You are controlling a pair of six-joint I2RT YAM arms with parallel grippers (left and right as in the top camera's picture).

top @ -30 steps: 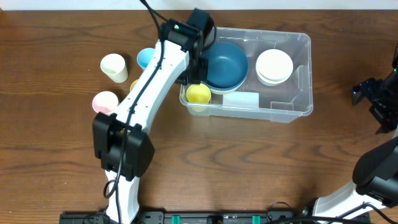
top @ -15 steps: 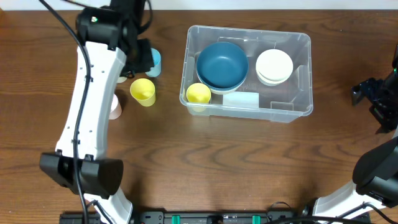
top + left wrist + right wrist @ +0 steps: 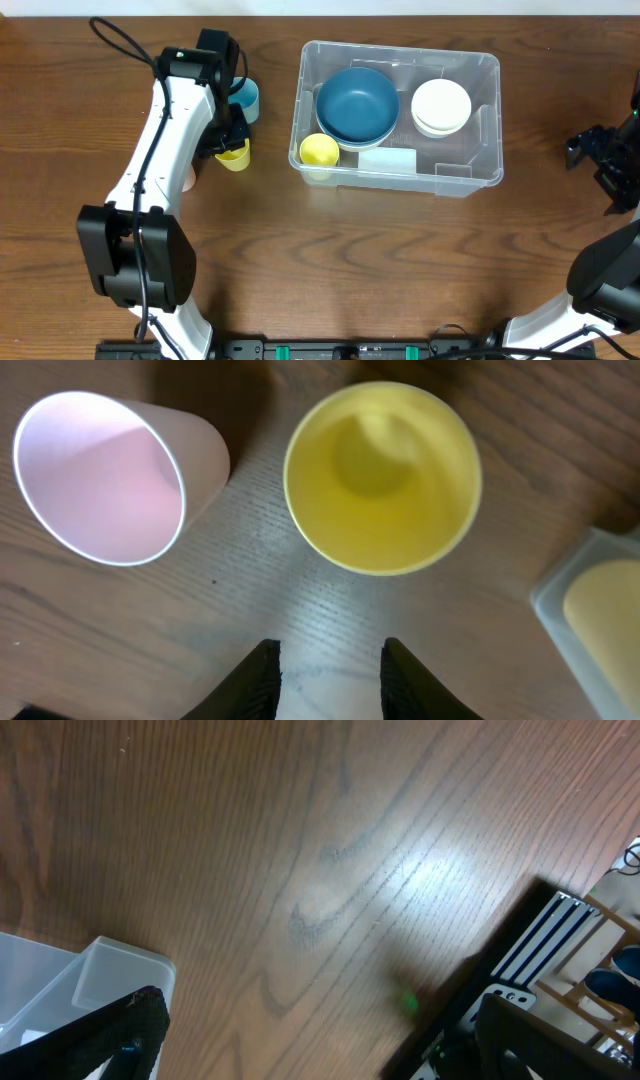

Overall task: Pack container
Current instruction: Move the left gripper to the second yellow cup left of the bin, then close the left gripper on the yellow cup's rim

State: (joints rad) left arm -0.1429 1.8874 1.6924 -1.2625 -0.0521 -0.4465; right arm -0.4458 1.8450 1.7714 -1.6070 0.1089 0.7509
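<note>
Yellow cup (image 3: 382, 478) rim just ahead of left tool (image 3: 330, 672), jaws apart, empty | pink cup (image 3: 100, 478) beside | right tool (image 3: 320, 1025) wide apart

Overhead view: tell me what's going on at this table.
The left pincer hangs part open well above the table, aimed at a loose yellow cup with a pink cup beside it; it holds nothing. A light blue cup also stands outside. The clear container already holds a blue bowl, white dishes and a second yellow cup. The right pincer waits open off to the side, empty.
</note>
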